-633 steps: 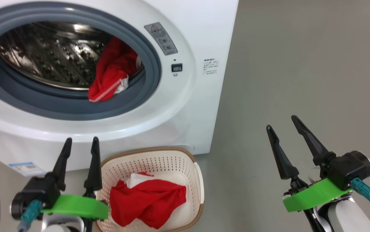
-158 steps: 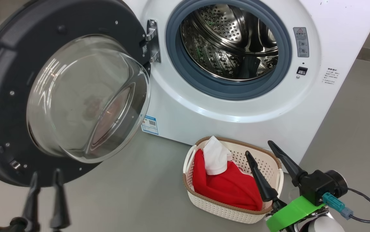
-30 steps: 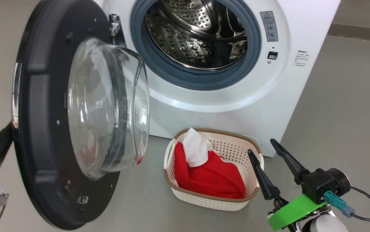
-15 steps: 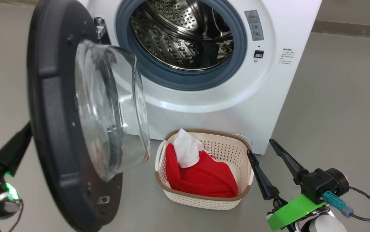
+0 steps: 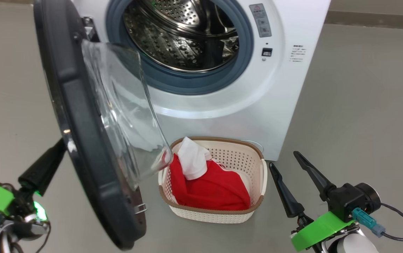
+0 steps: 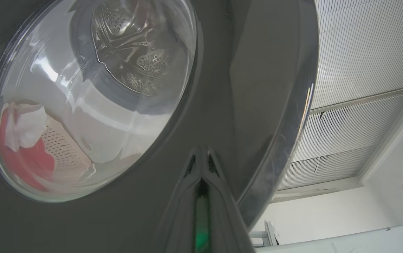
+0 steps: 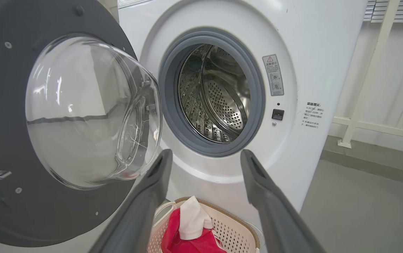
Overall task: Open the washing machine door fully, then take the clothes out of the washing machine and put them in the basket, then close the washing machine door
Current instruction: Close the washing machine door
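Observation:
The washing machine [image 5: 285, 105] stands with its steel drum [image 5: 180, 31] showing no fabric. Its door [image 5: 82, 140] hangs half open, edge-on in the head view, the glass bowl [image 5: 124, 116] facing the opening. My left gripper [image 6: 201, 156] is shut, its tips pressed against the door's glossy outer face [image 6: 257, 88]; it holds nothing. The basket [image 5: 255, 158] sits on the floor before the machine, holding the red and white clothes [image 5: 212, 189]. My right gripper [image 5: 283, 159] stands open and empty just right of the basket, and in the right wrist view [image 7: 205, 153] it points at the machine's front.
Grey floor [image 5: 363, 105] lies open to the right of the machine. The door's lower edge [image 5: 131, 232] hangs close to the basket's left side. A white railing [image 7: 363, 123] stands behind the machine on the right.
The door has swung further toward the machine, turning edge-on, with my shut left gripper following behind it. The head camera has shifted too. The right gripper has stayed open and still.

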You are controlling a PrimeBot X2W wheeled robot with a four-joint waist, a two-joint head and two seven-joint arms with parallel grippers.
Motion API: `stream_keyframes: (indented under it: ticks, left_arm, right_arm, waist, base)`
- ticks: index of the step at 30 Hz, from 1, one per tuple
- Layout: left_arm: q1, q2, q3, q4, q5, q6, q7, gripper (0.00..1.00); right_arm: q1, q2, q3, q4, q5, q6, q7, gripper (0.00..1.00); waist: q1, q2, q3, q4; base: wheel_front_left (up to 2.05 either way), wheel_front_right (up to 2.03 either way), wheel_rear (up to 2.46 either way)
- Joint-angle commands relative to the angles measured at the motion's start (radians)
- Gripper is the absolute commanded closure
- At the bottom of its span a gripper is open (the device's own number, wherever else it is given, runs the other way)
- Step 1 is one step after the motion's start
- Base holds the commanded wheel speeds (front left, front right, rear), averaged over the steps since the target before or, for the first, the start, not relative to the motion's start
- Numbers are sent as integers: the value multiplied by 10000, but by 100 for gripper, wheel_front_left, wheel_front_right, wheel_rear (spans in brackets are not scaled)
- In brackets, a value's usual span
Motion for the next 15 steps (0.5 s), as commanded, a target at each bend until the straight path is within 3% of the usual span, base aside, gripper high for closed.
stream_keyframes:
  ticks: [1,15]
  left_arm:
    - [-73,157,21,-353,-142,7,-17,100]
    - [134,155,-590,-443,-629,1,-641,100]
  right_arm:
    - [-436,-13,210,-224,-105,62,-63,0]
    - [-484,0,155,-244,-78,62,-63,0]
  waist:
    - [0,0,53,-135]
    - [0,0,116,-599]
  base:
    - [0,0,0]
    - [0,0,0]
